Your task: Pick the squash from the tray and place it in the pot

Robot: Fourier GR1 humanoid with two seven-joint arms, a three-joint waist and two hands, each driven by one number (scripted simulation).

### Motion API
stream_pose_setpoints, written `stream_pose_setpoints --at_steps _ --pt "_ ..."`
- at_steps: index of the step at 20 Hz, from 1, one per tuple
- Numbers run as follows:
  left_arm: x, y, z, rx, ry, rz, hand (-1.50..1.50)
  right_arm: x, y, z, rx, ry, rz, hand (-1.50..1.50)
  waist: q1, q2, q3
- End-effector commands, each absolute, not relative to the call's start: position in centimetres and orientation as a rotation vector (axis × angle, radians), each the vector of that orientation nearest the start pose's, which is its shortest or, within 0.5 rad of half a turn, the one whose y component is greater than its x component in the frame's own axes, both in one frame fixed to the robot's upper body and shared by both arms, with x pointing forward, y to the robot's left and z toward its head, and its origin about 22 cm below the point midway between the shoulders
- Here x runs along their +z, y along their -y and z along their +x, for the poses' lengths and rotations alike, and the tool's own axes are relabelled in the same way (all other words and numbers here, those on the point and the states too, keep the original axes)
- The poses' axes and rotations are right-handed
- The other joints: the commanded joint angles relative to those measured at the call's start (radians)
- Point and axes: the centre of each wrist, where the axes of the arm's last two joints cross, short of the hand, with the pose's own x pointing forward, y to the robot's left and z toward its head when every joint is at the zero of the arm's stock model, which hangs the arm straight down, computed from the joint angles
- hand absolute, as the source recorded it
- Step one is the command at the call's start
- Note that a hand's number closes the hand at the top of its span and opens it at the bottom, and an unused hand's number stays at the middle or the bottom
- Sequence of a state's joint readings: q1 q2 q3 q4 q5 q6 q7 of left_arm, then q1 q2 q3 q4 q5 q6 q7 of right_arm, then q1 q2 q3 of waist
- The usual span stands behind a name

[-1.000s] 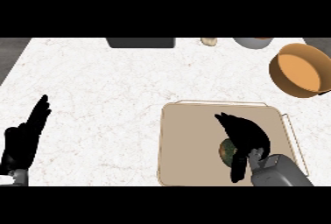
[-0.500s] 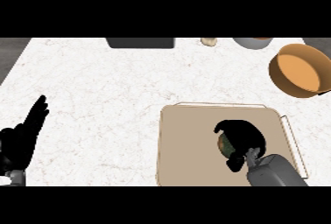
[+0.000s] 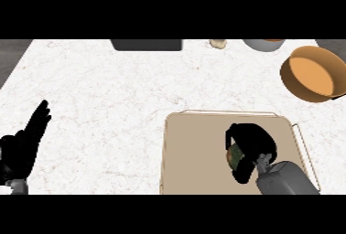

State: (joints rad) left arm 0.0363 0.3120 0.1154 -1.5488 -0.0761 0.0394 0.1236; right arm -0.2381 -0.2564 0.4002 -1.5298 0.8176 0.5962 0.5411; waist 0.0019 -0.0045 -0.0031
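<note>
Squash [image 3: 235, 155] in right hand [image 3: 252, 142], mid tray [image 3: 196, 155]

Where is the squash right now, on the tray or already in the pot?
On the tray. The squash shows as a green patch under the curled right hand, over the tray's surface; the orange pot sits apart, far right.

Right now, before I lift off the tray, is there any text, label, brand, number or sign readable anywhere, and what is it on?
None: no readable text, label, number or sign shows anywhere in the head view.
Tray: plain tan, unmarked.
Pot: plain orange, unmarked.
Squash: mostly hidden under the right hand; no label on the part that shows.
Left hand: plain black.
Objects along the counter's far edge: cut off by the view, no markings visible.
</note>
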Motion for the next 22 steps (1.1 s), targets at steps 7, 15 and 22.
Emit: stream_pose_setpoints --at_steps 7,15,22 --pt "1.9 -31.8 24.4 -0.166 1.411 0.411 0.0 11.0 18.2 38.6 0.967 0.892 -0.762 1.5 0.031 0.016 0.003" --pt "0.9 -32.2 23.7 -0.142 1.385 0.444 0.0 15.2 15.8 39.2 0.898 1.005 -1.195 1.5 0.007 0.006 0.002" --pt "1.6 -34.1 23.4 -0.131 1.38 0.438 0.0 21.0 15.2 38.0 0.63 1.18 -1.524 1.5 -0.002 0.002 0.002"
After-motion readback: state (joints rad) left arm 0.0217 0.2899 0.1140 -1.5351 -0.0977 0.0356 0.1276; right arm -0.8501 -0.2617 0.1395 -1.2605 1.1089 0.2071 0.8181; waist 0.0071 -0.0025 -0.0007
